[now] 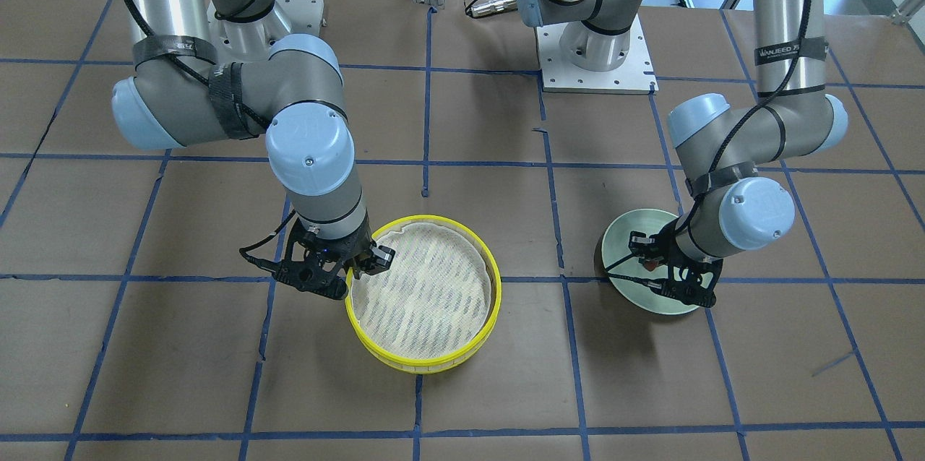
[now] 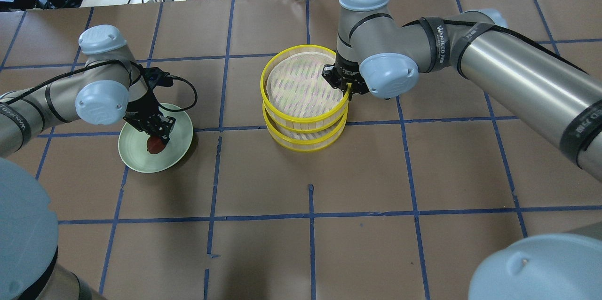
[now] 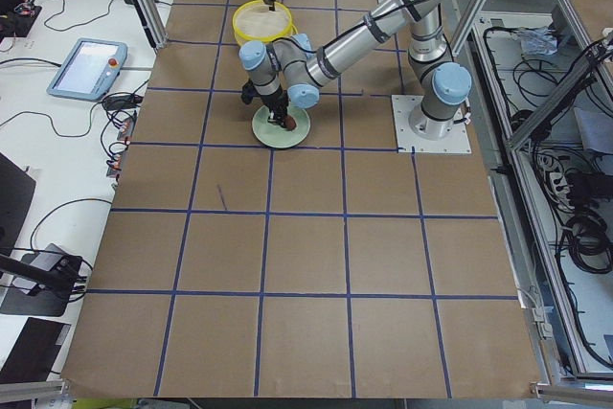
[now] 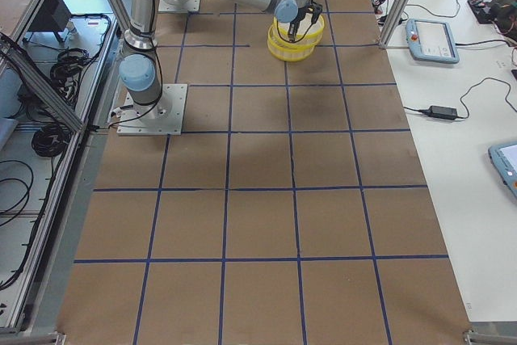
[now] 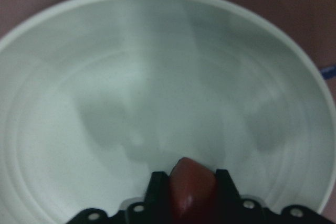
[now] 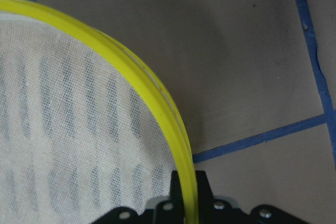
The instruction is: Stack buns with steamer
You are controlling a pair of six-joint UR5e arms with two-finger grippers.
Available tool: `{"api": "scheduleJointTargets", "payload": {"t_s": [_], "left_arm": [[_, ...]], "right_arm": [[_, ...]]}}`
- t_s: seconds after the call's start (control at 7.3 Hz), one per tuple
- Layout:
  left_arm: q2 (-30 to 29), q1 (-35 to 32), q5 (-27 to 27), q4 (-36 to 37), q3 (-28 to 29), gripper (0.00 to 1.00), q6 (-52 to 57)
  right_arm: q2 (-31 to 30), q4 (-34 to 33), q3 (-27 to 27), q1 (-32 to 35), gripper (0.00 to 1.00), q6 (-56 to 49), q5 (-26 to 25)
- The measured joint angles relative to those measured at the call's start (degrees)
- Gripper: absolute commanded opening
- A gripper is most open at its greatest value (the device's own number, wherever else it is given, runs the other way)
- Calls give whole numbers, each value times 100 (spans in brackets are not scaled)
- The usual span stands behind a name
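Note:
My left gripper (image 2: 157, 139) is closing on the dark red-brown bun (image 2: 154, 145) over the pale green plate (image 2: 181, 123). In the left wrist view the bun (image 5: 191, 184) sits between the black fingers, close above the plate (image 5: 105, 103). My right gripper (image 2: 347, 87) is shut on the rim of the top yellow steamer tier (image 2: 301, 127), which sits on another yellow tier. The right wrist view shows the yellow rim (image 6: 152, 93) running between the fingers. The top tier holds only its white mesh liner (image 1: 423, 287). The white bun is not in view.
The brown table surface (image 2: 310, 243) carries a blue tape grid. The plate (image 1: 627, 230) stands about one grid square from the steamer (image 1: 423, 365). The arm bases (image 1: 596, 60) are at the table's robot side. Cables and teach pendants (image 4: 432, 38) lie beyond the table edge.

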Motion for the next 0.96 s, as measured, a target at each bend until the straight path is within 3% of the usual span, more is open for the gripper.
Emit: {"api": "scheduleJointTargets", "payload": {"t_s": [0.55,0.96], "left_arm": [[23,-446,-482,-359,1158,19,-495],[37,-1637,-946,-675,1891,19,-3182]], "right_arm": [[-151,90,149,3,19,83,-10],[-215,85,276,11,21,205,16]]}}
